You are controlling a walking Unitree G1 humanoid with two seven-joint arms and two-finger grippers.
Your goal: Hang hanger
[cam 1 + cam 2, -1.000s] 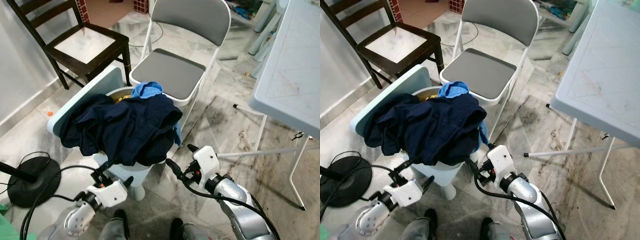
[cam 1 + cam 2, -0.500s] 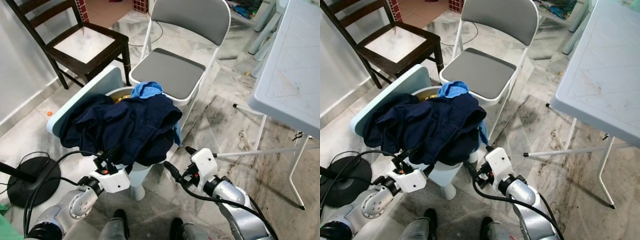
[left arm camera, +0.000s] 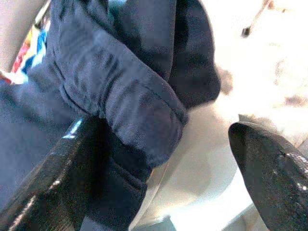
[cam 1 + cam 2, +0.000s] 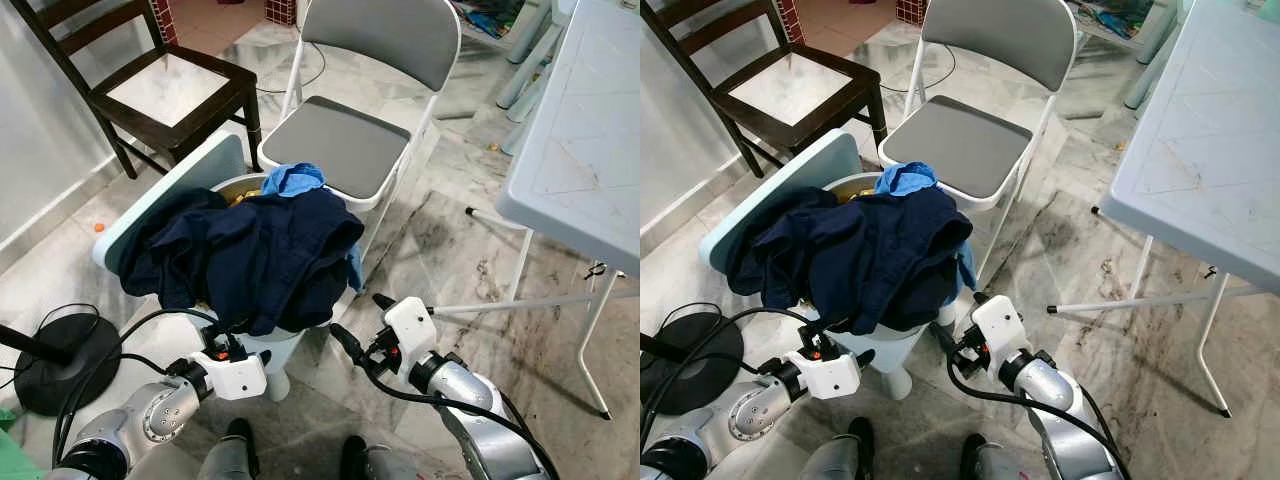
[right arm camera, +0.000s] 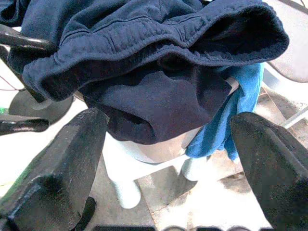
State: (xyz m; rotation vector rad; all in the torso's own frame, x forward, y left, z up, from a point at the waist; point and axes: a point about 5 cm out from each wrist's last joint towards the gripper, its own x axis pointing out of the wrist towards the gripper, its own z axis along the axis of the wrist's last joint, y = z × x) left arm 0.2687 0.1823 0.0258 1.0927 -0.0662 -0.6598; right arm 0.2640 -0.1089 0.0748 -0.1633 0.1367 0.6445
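A pile of dark navy clothes (image 4: pixel 250 255) spills over a white laundry basket (image 4: pixel 272 347), and a light blue cloth (image 4: pixel 293 180) lies at the far side of the pile. My left gripper (image 4: pixel 222 338) is open just under the front hem of the navy garment (image 3: pixel 125 101). That hem hangs between its two black fingers (image 3: pixel 274 168). My right gripper (image 4: pixel 362 322) is open, low beside the basket's right side. It faces the navy pile (image 5: pixel 159 62) and the hanging blue cloth (image 5: pixel 231 115).
The backrest of the pale blue chair under the basket stands tilted at its left. A grey folding chair (image 4: pixel 345 145) is right behind the basket, with a dark wooden chair (image 4: pixel 170 90) at far left. A white folding table (image 4: pixel 590 130) stands on the right. A black round stand base (image 4: pixel 65 360) with cables lies low on the left.
My left gripper has shifted a little to the right. The right gripper has barely moved.
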